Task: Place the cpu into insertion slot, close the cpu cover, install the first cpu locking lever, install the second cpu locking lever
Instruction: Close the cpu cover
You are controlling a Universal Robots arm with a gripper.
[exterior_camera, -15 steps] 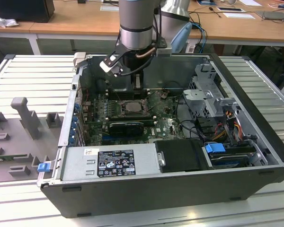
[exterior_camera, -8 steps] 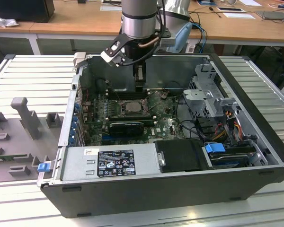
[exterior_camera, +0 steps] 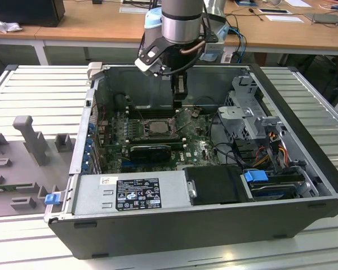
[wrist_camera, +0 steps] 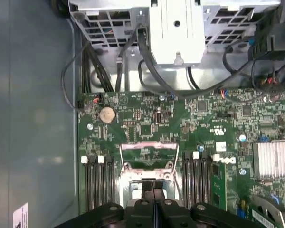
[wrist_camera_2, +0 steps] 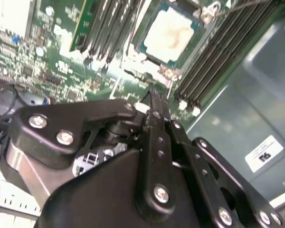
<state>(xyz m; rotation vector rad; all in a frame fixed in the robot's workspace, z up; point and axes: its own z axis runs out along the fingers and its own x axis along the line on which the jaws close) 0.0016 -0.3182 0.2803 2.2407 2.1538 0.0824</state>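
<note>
**CPU seated in socket, cover raised, claw closed above the board**

The cpu point(wrist_camera_2: 171, 33) is seen lying flat, pale face up, in the insertion slot point(wrist_camera_2: 141, 53). Its edges run parallel to the slot's metal rim. Being square, it shows no long axis. The slot is set in the motherboard point(wrist_camera: 180, 123), toward the case wall point(exterior_camera: 214, 79) that lies farthest off in the exterior view. Banks of memory slots point(wrist_camera: 97, 183) run along two opposite sides of it.

The cpu cover point(wrist_camera: 146, 144) is tilted up off the slot, and board is visible through its window.

The gripper point(exterior_camera: 179, 101) is held inside the case, just above the board and near the raised cover. Its fingers point(wrist_camera_2: 157, 142) are pressed together, and nothing can be made out between them.

Open room is bounded by the far case wall close beside the arm. The drive cage point(exterior_camera: 253, 121) lies toward the exterior view's right. The top of the case is open.
</note>
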